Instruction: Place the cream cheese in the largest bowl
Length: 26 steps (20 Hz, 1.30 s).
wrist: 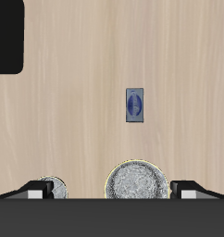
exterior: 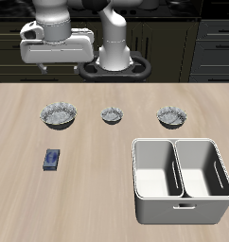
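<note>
A pale wood table (exterior: 97,189) stands before dark cabinets (exterior: 206,43). The gripper (wrist: 112,190) hangs open and empty, high above the largest bowl (exterior: 59,115); the cream cheese (exterior: 52,159) lies apart.

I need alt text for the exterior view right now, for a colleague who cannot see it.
A small flat dark blue cream cheese box lies on a light wooden table, nearer the front edge than three speckled grey-white bowls in a row: the largest bowl, a small one and a medium one. A white two-compartment bin stands beside them; the robot arm is raised at the back.
</note>
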### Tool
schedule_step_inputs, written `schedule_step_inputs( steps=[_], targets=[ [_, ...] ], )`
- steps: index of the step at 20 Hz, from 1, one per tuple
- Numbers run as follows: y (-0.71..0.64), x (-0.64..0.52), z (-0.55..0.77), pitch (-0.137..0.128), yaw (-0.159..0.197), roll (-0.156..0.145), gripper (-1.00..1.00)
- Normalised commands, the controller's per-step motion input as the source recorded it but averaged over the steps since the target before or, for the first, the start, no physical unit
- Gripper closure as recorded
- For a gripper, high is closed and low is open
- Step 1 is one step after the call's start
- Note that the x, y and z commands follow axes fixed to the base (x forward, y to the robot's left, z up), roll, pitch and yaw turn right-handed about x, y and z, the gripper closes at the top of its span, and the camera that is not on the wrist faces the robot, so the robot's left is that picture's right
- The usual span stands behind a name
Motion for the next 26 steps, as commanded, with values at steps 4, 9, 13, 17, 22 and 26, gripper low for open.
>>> schedule_step_inputs(
  steps=[4, 9, 13, 17, 22, 26],
  targets=[
    [-0.16, 0.19, 0.01, 0.001, 0.016, 0.018, -1.00],
    [-0.12, 0.21, 0.02, 0.011, -0.004, 0.036, -1.00],
    [-0.20, 0.16, 0.07, -0.018, -0.033, -0.019, -1.00],
    [-0.28, 0.19, 0.04, -0.006, -0.027, -0.039, -1.00],
    [-0.14, 0.07, 0.04, -0.011, -0.005, -0.018, -1.00],
    [-0.14, 0.06, 0.04, -0.014, -0.002, 0.003, -1.00]
  ],
)
